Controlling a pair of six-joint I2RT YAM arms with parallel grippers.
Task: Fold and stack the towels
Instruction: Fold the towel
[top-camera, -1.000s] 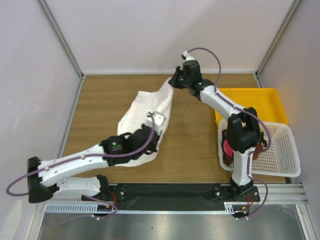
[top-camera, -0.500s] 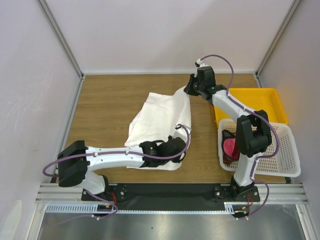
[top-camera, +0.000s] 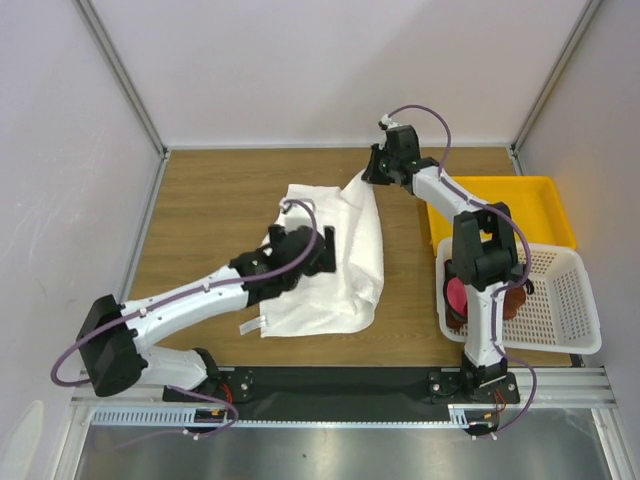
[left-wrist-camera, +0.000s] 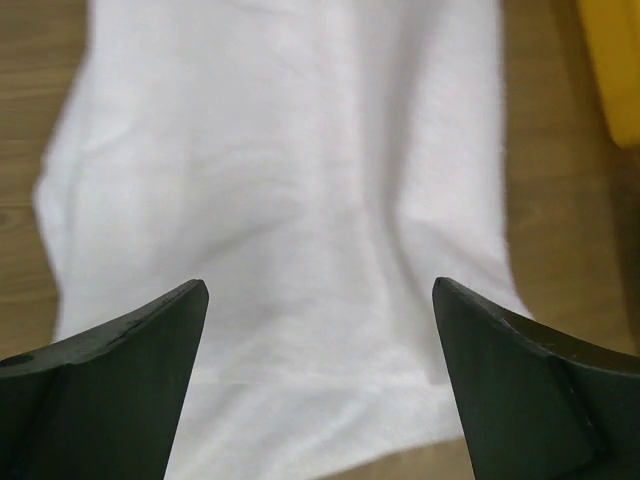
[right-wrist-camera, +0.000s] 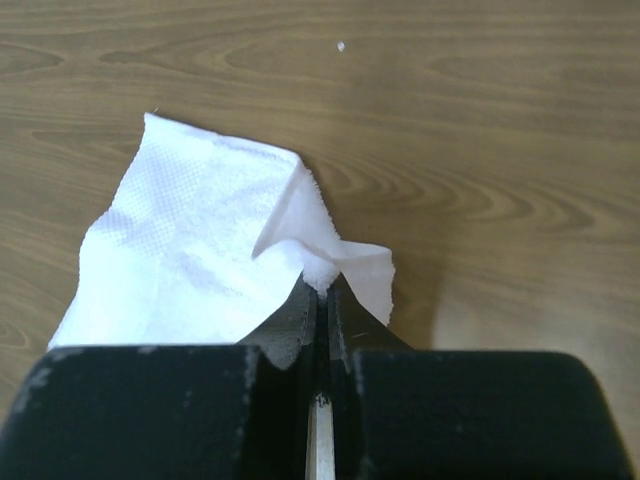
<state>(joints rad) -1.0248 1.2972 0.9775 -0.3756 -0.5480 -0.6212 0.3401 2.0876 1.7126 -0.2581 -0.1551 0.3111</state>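
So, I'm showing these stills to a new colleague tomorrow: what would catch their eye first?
The big white towel sprawls rumpled across the middle of the table, its far corner pinched in the shut right gripper. The left gripper stands wide open over it. On the right, a white basket holding a pink towel sits beside a yellow tray.

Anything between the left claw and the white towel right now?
Nothing visible. The left claw hangs open right over the white towel, only bare cloth beneath it; the right claw pinches the towel's far corner.
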